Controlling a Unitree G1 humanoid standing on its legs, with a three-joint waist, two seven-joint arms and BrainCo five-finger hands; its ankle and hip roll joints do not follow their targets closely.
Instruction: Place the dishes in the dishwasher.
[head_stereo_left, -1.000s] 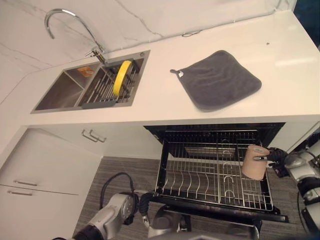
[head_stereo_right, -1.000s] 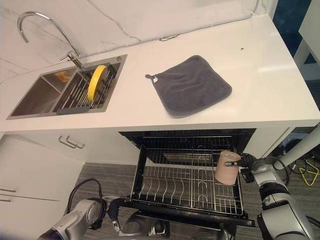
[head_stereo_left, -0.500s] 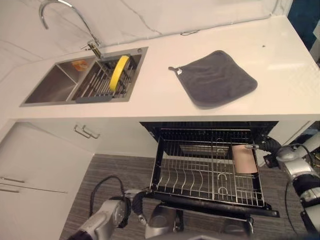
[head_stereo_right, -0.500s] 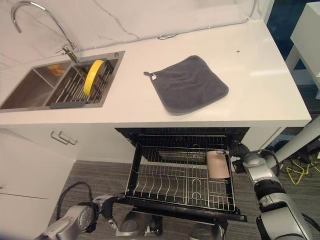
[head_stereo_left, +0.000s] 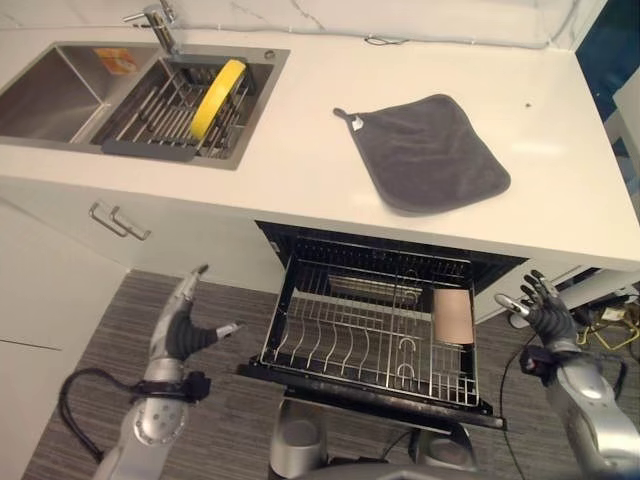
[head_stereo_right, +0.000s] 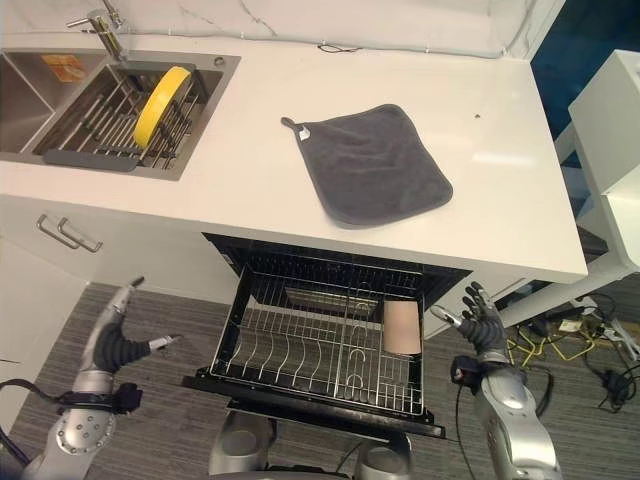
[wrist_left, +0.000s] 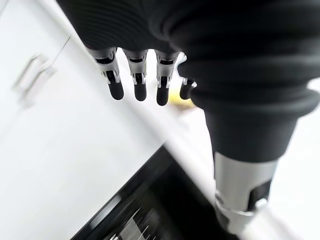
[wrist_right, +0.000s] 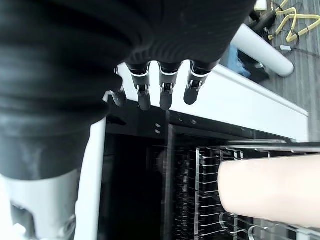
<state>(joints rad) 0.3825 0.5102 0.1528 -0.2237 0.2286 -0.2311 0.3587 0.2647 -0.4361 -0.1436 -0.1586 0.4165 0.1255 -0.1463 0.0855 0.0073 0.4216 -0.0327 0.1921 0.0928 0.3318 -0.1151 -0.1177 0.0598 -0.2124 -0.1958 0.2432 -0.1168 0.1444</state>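
A beige cup (head_stereo_left: 452, 315) lies on its side at the right end of the pulled-out dishwasher rack (head_stereo_left: 330, 345), below the white counter. In the right wrist view the cup (wrist_right: 270, 190) sits on the wires, apart from my fingers (wrist_right: 161, 92). My right hand (head_stereo_left: 541, 306) hovers open to the right of the rack, fingers spread, holding nothing. My left hand (head_stereo_left: 181, 325) is open too, raised over the floor left of the rack. A yellow plate (head_stereo_left: 216, 95) stands on edge in the sink's drying rack (head_stereo_left: 165, 105).
A dark grey cloth (head_stereo_left: 425, 150) lies on the counter above the dishwasher. The tap (head_stereo_left: 158, 18) and an orange sponge (head_stereo_left: 117, 60) are at the sink. Cupboard handles (head_stereo_left: 118, 222) stick out at the left. Yellow cables (head_stereo_right: 540, 345) lie on the floor at the right.
My right hand has let go of the cup, which now lies in the rack, and has risen, open. My left hand has risen. The camera has shifted.
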